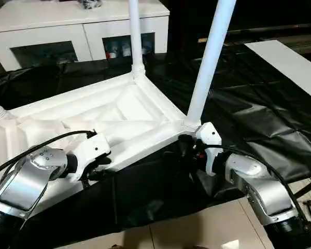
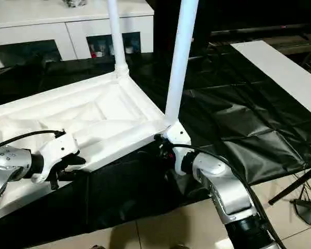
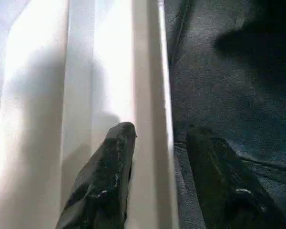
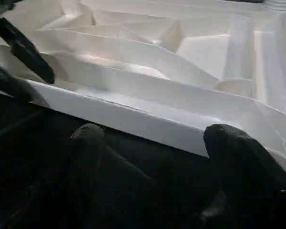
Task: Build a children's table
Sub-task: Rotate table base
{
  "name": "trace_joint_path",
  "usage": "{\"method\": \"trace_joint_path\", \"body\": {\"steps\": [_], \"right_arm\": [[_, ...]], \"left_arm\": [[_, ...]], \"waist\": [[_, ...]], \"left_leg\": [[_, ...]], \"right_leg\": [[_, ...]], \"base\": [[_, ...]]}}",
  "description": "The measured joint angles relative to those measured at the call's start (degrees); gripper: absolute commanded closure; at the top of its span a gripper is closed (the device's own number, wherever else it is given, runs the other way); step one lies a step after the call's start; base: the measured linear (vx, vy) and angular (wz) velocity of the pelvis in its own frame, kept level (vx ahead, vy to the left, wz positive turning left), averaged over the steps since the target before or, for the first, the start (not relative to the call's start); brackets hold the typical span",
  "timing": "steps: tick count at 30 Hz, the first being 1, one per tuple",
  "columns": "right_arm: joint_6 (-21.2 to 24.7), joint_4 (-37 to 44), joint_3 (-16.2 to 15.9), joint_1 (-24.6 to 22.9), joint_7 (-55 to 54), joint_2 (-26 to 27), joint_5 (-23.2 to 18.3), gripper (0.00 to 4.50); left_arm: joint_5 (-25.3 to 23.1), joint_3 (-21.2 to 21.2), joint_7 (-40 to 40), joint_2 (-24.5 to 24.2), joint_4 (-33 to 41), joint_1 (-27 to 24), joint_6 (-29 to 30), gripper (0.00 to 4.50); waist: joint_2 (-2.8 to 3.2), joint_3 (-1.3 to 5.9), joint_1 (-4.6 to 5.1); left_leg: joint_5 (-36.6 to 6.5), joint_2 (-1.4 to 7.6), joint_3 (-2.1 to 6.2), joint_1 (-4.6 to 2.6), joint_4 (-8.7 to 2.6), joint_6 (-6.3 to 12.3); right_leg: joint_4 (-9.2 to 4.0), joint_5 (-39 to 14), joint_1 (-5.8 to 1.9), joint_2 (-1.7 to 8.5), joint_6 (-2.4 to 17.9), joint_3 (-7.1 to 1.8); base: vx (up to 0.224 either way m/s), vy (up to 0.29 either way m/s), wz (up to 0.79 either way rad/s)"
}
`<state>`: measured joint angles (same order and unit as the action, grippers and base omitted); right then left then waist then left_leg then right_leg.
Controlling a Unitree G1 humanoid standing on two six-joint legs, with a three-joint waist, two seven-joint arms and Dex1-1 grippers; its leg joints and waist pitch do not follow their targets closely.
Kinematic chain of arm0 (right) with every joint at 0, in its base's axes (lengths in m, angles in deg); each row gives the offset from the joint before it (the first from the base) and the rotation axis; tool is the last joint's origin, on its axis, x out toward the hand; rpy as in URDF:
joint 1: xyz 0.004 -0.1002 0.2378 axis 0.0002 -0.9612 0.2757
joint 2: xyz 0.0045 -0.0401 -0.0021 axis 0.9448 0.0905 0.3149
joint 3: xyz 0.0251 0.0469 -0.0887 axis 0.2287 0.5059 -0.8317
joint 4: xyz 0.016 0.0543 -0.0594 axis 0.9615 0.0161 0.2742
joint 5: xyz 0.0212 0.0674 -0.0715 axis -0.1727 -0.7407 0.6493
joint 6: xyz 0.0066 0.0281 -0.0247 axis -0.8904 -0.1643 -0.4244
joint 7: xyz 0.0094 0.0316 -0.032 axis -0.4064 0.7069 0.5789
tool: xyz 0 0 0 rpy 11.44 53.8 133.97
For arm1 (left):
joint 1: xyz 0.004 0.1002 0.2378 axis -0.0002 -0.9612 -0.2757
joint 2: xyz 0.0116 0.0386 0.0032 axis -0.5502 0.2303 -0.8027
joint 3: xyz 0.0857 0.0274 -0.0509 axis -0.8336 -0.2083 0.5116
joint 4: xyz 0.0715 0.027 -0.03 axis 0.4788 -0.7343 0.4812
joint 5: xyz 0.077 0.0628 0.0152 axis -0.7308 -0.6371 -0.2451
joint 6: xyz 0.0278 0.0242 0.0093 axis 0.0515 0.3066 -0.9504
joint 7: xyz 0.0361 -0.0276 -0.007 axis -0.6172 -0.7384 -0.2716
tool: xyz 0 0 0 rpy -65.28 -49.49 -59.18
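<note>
Left gripper [image 3: 155, 167] part-open, astride upturned table's [image 1: 119, 111] near rim, right gripper [image 4: 152, 157] wide, empty, beside corner

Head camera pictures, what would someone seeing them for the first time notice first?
The upside-down white tabletop lying on black sheeting, ribbed underside up, with white legs rising from its corners. Both grippers are at its near edge: the left gripper straddles the rim, the right gripper sits just below the near corner leg. A white cabinet stands behind.
</note>
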<state>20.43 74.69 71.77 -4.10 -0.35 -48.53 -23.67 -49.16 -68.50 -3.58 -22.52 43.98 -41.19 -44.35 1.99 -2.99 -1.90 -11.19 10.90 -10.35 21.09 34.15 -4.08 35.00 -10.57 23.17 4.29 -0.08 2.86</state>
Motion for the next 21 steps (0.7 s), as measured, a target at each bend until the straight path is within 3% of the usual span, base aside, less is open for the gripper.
{"method": "trace_joint_path", "body": {"steps": [5, 6, 10, 12, 14, 17, 21], "right_arm": [[0.1, 0.0, -0.5, 0.0, 0.1, 0.0, 0.0, 0.81], [0.2, 0.0, -0.6, 0.0, 0.1, 0.0, 0.0, 0.81], [0.2, 0.0, -0.6, 0.0, 0.2, -0.1, 0.0, 0.81], [0.2, 0.0, -0.6, 0.0, 0.5, -0.1, 0.0, 0.81], [0.2, 0.0, -0.6, 0.0, 0.5, -0.1, 0.0, 0.81], [0.2, 0.0, -0.7, 0.0, 0.5, -0.1, 0.0, 0.81], [0.1, 0.0, -0.8, -0.6, 0.5, -0.3, 0.1, 0.81]], "left_arm": [[0.0, -0.1, -0.5, 0.0, -0.1, 0.0, 0.6, 3.08], [0.1, -0.1, -0.5, -0.1, -0.1, 0.0, 0.6, 3.36], [0.5, -0.4, -0.5, -0.1, -0.1, 0.0, 0.6, 3.45], [0.5, -0.4, -0.6, -0.1, -0.1, 0.0, 0.5, 3.86], [0.6, -0.5, -0.5, 0.0, -0.1, 0.0, 0.1, 3.85], [0.6, -0.6, -1.2, 0.8, -0.6, 0.1, -1.7, 4.28], [0.4, -0.8, -2.3, 2.4, -3.7, 1.0, -5.7, 4.42]], "waist": [[0.00, 0.00, -0.02], [0.00, 0.00, -0.03], [-0.01, 0.00, -0.08], [-0.01, 0.01, -0.07], [-0.01, 0.01, -0.08], [-0.02, 0.01, -0.19], [-0.07, 0.04, -0.36]], "left_leg": [[0.0, -0.01, 0.00, 0.00, 0.02, 0.00], [0.0, -0.01, 0.00, -0.01, 0.02, 0.00], [0.0, -0.01, 0.00, -0.01, 0.03, 0.00], [0.0, -0.01, 0.00, -0.02, 0.05, 0.00], [0.0, -0.01, 0.00, -0.02, 0.07, 0.00], [0.0, -0.01, 0.01, -0.02, 0.11, 0.00], [0.0, -0.01, 0.02, 0.00, 0.16, 0.00]], "right_leg": [[0.00, 0.0, 0.00, 0.00, 0.0, -0.02], [0.02, 0.0, 0.00, 0.00, 0.0, -0.02], [0.04, 0.0, -0.01, 0.00, 0.0, -0.02], [0.06, 0.0, -0.01, 0.00, 0.0, -0.02], [0.07, 0.0, -0.01, 0.00, 0.0, -0.02], [0.10, 0.0, -0.04, 0.00, 0.1, -0.02], [0.12, 0.1, -0.07, 0.00, 0.1, -0.06]], "base": [[0.000, 0.000, 0.00], [0.000, 0.000, 0.00], [0.000, 0.000, 0.00], [0.000, 0.000, 0.00], [0.000, 0.000, 0.00], [0.000, 0.000, 0.00], [0.000, 0.000, 0.00]]}}
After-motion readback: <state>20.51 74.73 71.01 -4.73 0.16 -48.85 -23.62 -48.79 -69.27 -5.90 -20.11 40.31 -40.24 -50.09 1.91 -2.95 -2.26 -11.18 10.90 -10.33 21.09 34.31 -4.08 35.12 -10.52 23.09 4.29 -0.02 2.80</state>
